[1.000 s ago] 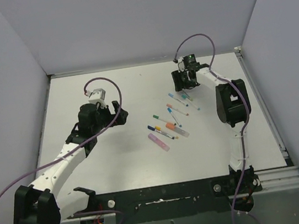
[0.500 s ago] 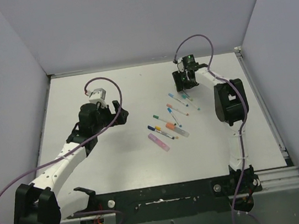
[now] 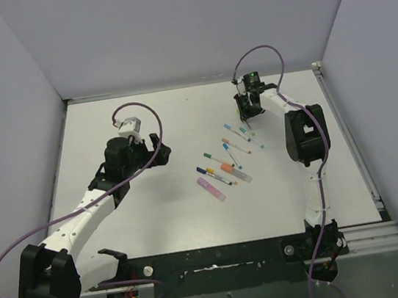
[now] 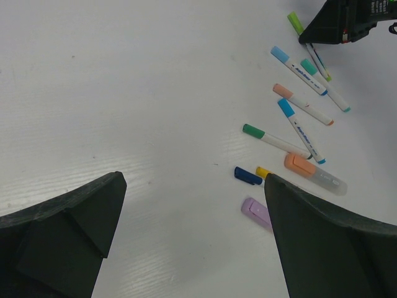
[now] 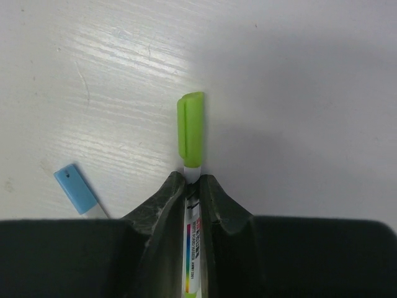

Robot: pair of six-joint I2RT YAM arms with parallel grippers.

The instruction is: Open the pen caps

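Firmly pinched in the shut jaws of the right gripper (image 5: 192, 183), a white pen body (image 5: 191, 248) is held at the far side of the table (image 4: 124, 74), its green cap (image 5: 190, 130) jutting free just beyond them. The left gripper (image 4: 193, 186), spread wide and empty, is best closed squarely on that cap and drawn straight along the pen's axis.

The lime-green cap (image 5: 191, 130) sits closed on its pen (image 5: 191, 248), lying flat and pointing to 12 o'clock. The light blue cap (image 5: 77, 189) lies at its 8 o'clock. The teal cap (image 4: 308, 66), orange cap (image 4: 283, 90) and green cap (image 4: 253, 130) are closed too, each pointing toward 10 o'clock.
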